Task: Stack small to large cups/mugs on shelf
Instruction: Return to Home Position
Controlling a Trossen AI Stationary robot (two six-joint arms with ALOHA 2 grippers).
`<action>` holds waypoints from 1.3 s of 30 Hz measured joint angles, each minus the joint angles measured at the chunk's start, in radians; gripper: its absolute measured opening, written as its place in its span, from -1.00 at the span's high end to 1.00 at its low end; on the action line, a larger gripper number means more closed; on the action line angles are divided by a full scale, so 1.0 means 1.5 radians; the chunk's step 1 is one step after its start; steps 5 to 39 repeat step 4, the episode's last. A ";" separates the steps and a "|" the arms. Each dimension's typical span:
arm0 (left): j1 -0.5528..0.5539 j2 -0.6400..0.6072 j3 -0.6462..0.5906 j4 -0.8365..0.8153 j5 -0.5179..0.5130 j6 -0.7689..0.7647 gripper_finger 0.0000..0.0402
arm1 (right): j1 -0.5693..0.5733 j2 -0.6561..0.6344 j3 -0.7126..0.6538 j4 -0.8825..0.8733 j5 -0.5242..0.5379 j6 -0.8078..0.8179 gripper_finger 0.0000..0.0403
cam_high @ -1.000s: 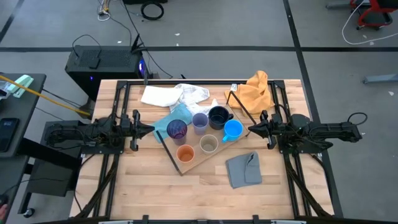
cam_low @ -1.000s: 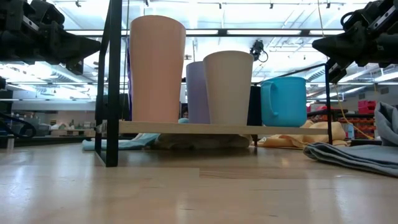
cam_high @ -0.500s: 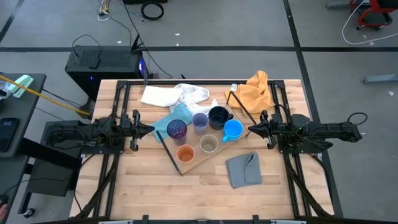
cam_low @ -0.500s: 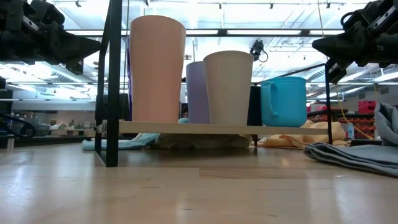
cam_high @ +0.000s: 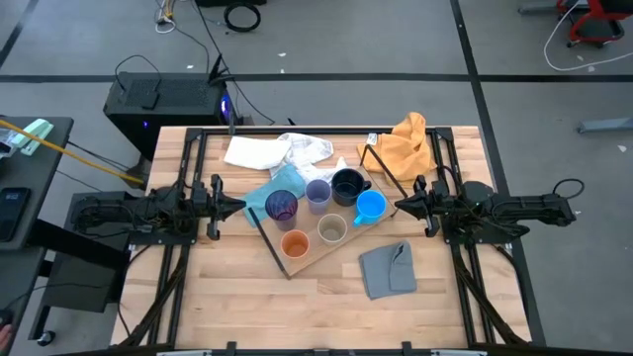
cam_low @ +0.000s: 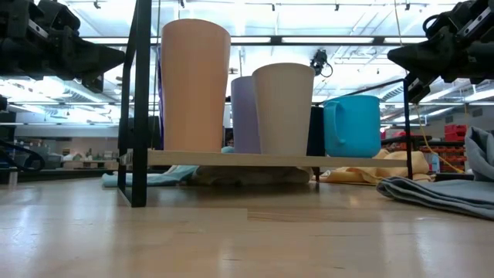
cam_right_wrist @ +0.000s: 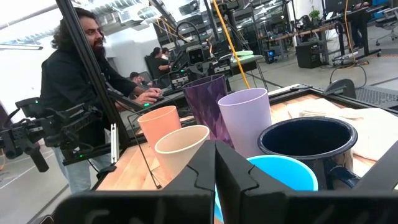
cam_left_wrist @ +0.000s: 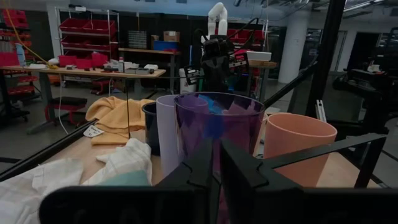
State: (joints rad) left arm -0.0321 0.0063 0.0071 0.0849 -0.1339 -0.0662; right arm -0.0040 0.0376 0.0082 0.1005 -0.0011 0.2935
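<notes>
The left gripper [cam_high: 240, 207] hangs over the table's left side, its fingers pressed together with nothing between them. The right gripper [cam_high: 399, 207] faces it from the right side, likewise closed and empty. Between them, clear of both, stands the shelf [cam_high: 314, 249], a flat rectangular light-wood board on thin black metal rods. It is turned at an angle and raised just off the slatted wooden tabletop [cam_high: 227, 297].

All six cups stand upright on the shelf in two rows of three. The far row holds a translucent dark purple tumbler [cam_high: 281, 206], a matte lavender cup [cam_high: 317, 193] and a glossy black mug [cam_high: 347, 185]. The near row holds a pale orange cup [cam_high: 295, 243], a beige cup [cam_high: 332, 229] and a bright blue handled mug [cam_high: 370, 206]. A folded grey cloth square [cam_high: 388, 269] lies just beside the shelf.
</notes>
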 joint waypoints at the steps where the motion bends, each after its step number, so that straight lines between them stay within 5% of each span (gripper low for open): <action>1: 0.000 0.000 0.000 0.000 0.000 0.000 0.84 | 0.000 0.000 0.000 0.000 0.000 0.000 0.96; 39: 0.000 0.000 0.000 0.000 0.000 0.000 0.86 | 0.000 0.000 0.000 0.000 0.000 0.000 0.96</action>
